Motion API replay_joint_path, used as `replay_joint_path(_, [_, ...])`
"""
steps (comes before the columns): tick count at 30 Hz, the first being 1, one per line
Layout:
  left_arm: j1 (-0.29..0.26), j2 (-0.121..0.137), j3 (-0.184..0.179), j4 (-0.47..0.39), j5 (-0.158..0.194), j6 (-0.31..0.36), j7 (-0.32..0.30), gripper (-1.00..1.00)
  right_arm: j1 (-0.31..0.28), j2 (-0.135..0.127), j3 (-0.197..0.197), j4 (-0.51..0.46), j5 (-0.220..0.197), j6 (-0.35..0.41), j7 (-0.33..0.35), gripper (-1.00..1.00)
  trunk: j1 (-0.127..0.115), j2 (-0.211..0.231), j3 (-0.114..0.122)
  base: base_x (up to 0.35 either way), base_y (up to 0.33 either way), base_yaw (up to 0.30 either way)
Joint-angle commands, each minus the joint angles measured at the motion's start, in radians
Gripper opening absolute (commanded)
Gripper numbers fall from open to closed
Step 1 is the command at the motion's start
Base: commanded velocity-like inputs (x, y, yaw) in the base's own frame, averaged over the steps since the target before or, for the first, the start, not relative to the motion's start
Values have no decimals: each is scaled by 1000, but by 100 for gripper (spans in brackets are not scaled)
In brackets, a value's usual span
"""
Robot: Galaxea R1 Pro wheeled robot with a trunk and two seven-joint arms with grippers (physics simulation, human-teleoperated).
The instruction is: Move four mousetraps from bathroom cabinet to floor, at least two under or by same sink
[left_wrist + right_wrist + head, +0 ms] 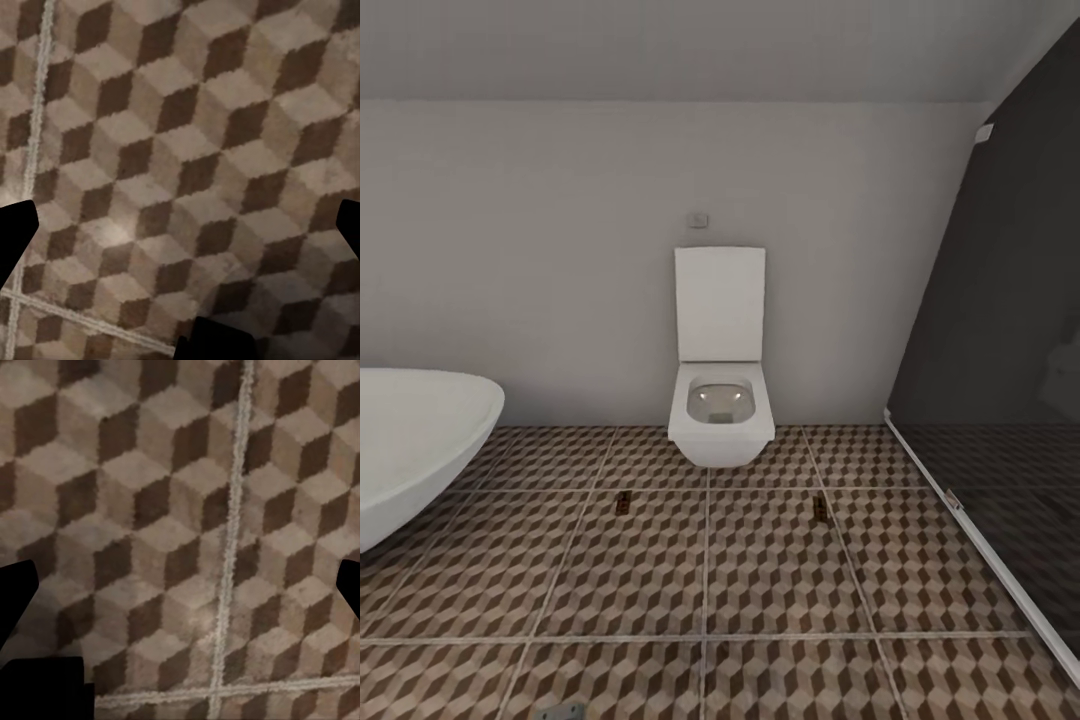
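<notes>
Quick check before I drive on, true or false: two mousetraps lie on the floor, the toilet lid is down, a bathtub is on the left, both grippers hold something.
Two mousetraps lie on the tiled floor in front of the toilet: true.
The toilet lid is down: false, it stands up against the wall.
A white bathtub is at the left: true.
Both grippers hold something: false, each has its fingers spread wide over bare tiles.
</notes>
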State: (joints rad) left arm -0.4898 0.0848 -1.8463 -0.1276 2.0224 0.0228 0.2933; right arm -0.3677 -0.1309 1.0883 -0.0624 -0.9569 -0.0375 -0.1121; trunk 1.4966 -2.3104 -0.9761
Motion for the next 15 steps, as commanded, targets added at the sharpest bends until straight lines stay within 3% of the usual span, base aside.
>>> replay_joint_path(1, [-1,1,-4,-4,-1,2,7,100,0,-1,9,-2,-9,-1,-5,100,0,0,-1,0,0,0])
replay_joint_path(9, [-1,2,-4,-3,0,2,7,100,1,-1,9,-2,-9,-1,-6,100,0,0,-1,0,0,0])
replay_joint_path(15, [-1,3,-4,-2,1,2,7,100,0,-1,9,-2,-9,-1,-6,100,-23,42,18,0,0,0])
